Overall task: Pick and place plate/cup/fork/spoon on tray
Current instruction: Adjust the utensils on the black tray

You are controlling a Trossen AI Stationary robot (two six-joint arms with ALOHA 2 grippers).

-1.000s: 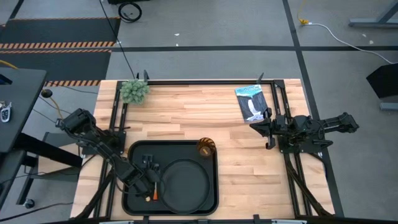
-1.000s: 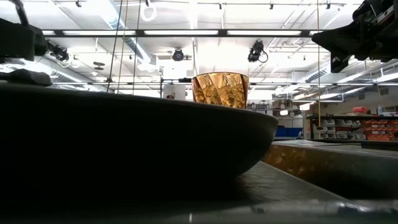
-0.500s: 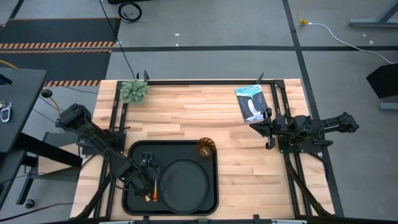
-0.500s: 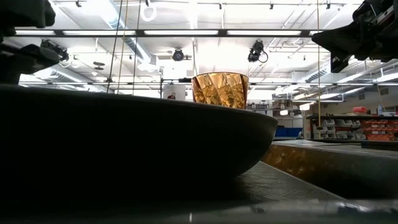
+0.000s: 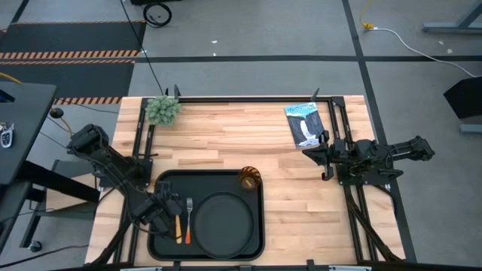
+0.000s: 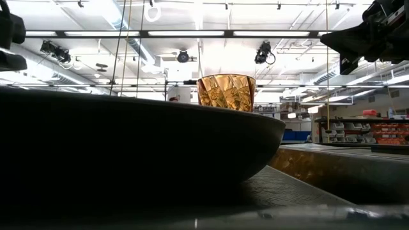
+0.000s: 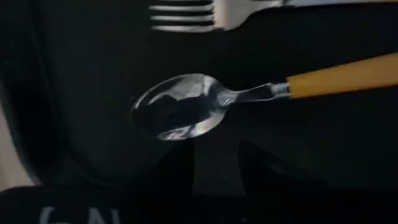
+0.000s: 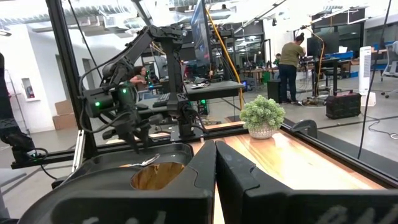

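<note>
On the tray, near-left part of the table: all four task items appear to be in place, so the job looks close to finished.
Tray (image 5: 207,178): black and rectangular, sitting at the table's near edge, left of centre.
Plate (image 5: 223,222): round, black, lying flat in the tray's right half.
Cup (image 5: 249,178): amber glass, upright in the tray's far-right corner; in the low view the cup (image 6: 225,91) shows above the dark rim.
Fork (image 5: 189,220): tines toward the far edge, orange handle toward the near edge, just left of the plate.
Spoon (image 5: 178,223): lying just beside the fork on its left, parallel to it; the left wrist view shows the spoon (image 7: 249,97) flat on the tray floor, free of any grip.
Left end effector (image 5: 160,213): at the tray's left rim, just beside the spoon; fingers (image 7: 264,165) parted a little, holding nothing.
Right end effector (image 5: 322,156): parked above the table's right side, well apart from the tray; fingers closed together, empty.
Done, by my reading: plate, cup, fork and spoon all placed.
Left to do: probably only drawing the left arm clear; nothing else seems outstanding.
Other things: a small potted plant (image 5: 162,110) at the far-left corner, a dark packet (image 5: 304,124) toward the far-right.
</note>
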